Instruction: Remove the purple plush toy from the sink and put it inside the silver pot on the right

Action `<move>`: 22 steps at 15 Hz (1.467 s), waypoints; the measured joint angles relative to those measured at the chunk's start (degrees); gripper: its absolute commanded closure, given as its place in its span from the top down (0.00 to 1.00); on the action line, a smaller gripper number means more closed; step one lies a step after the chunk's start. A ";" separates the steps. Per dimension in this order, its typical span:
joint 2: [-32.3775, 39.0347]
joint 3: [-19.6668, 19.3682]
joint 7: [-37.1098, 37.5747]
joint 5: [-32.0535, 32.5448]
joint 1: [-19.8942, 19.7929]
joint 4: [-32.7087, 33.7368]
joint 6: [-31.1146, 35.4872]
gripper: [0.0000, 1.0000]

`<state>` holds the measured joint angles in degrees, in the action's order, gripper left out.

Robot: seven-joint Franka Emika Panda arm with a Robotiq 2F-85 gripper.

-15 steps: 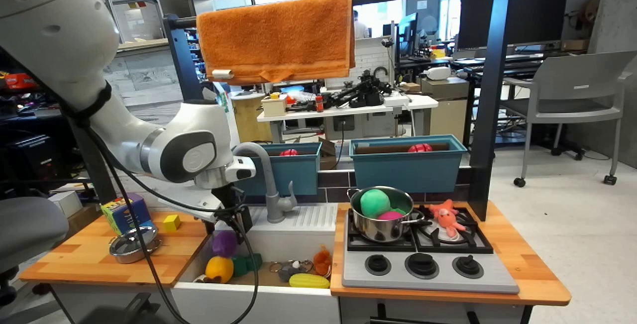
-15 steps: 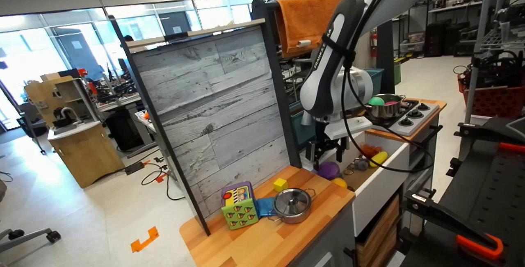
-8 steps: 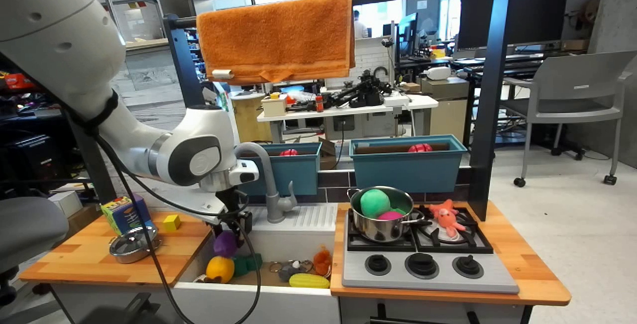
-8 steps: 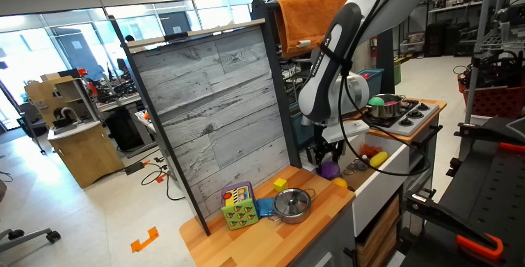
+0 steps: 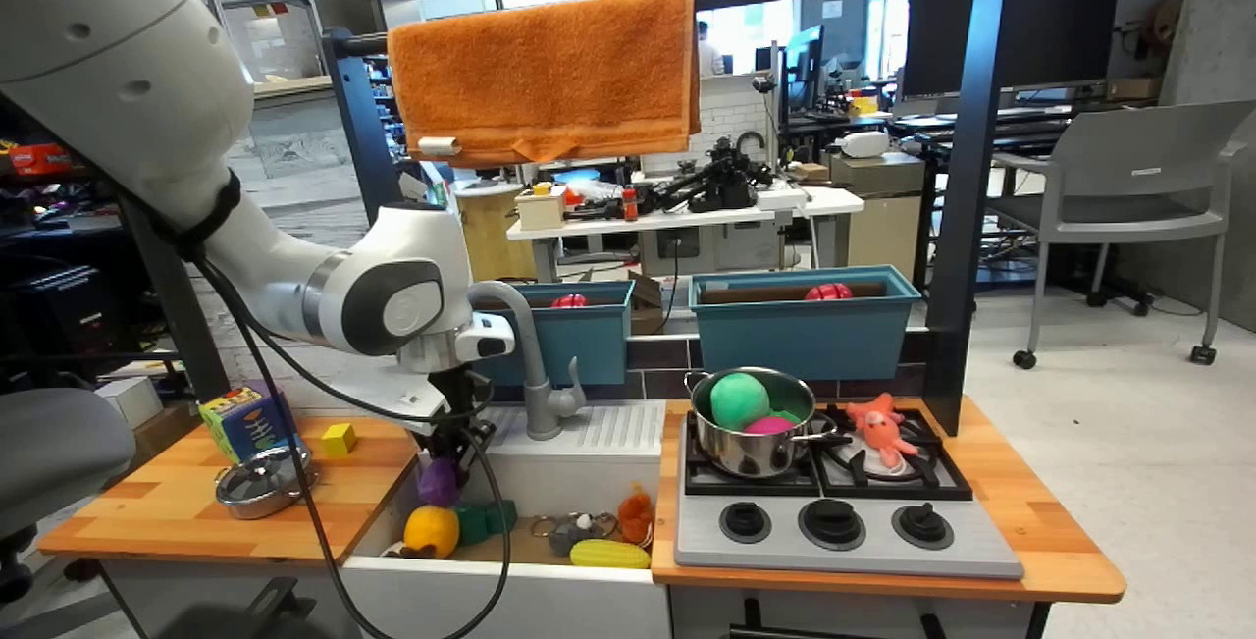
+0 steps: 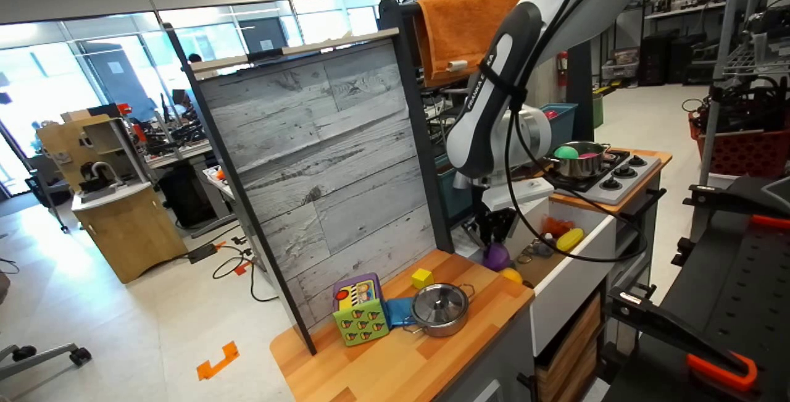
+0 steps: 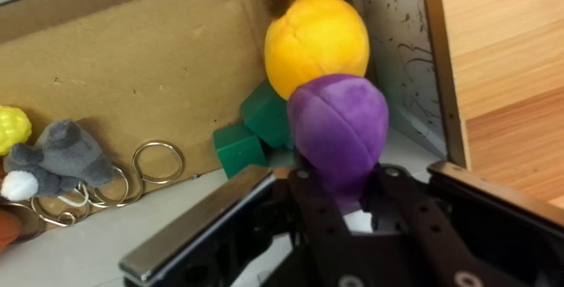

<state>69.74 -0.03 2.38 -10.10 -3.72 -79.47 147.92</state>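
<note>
The purple plush toy (image 7: 339,119) is pinched between the fingers of my gripper (image 7: 337,179), which is shut on its near end in the wrist view. Its rounded far end bulges out beyond the fingers, over a yellow ball-shaped toy (image 7: 315,42). In both exterior views the toy (image 5: 438,484) is at the left end of the white sink (image 5: 505,595), low inside it, with the gripper coming down from above. On the stove to the right sits the silver pot (image 5: 751,451), holding a green ball (image 5: 739,400) and something pink (image 5: 770,425).
Green blocks (image 7: 246,132), a grey plush (image 7: 66,154), an orange toy (image 5: 636,513) and yellow corn (image 5: 608,554) lie in the sink. A grey faucet (image 5: 535,364) rises right beside the arm. A lidded pot (image 6: 440,308) stands on the left counter. Black cables loop before the sink.
The gripper came down a little and its fingers went from wide apart to shut on the purple toy. The toy looks squeezed narrower and has shifted slightly.
</note>
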 measured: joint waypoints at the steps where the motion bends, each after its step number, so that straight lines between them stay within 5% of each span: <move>1: -0.04 -0.06 0.11 0.00 -0.11 -0.01 -0.04 0.06; 8: -3.81 -1.31 0.13 -0.03 -3.48 -3.90 0.41 0.06; 22: -12.14 -4.83 3.06 -3.90 -17.27 -6.33 1.78 0.06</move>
<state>57.59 -4.85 5.44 -14.00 -20.99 -85.79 149.70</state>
